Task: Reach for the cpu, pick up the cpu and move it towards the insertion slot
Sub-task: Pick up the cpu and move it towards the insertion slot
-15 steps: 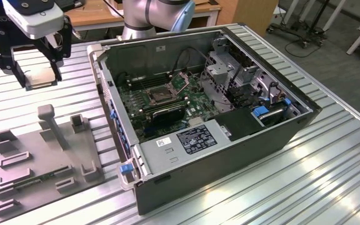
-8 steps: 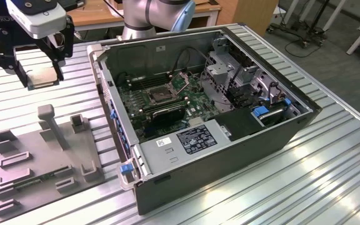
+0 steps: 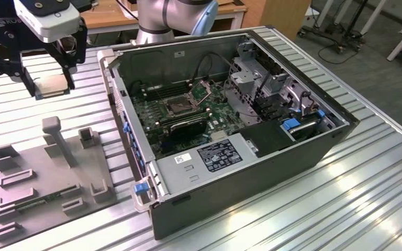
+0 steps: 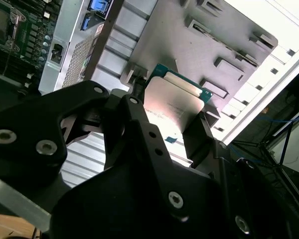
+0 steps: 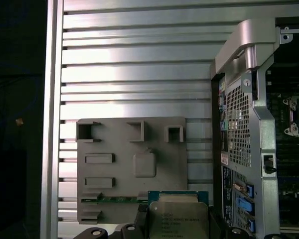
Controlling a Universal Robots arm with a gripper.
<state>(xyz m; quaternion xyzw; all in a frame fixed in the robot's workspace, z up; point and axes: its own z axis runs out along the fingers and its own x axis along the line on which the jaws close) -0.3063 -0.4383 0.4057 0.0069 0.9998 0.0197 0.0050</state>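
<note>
Cpu (image 4: 172,102): one, clamped in gripper (image 3: 52,84) jaws | insertion slot (image 3: 178,106): one, well apart

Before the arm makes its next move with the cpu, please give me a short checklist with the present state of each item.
1. The cpu sits between the gripper fingers: ok.
2. Cpu lifted off the grey tray: ok.
3. Case side open, the insertion slot in sight: ok.
4. Slot free of any chip: cannot tell.
5. Cpu above the slot: not ok; it hangs beside the case, on the exterior view's left.
</note>
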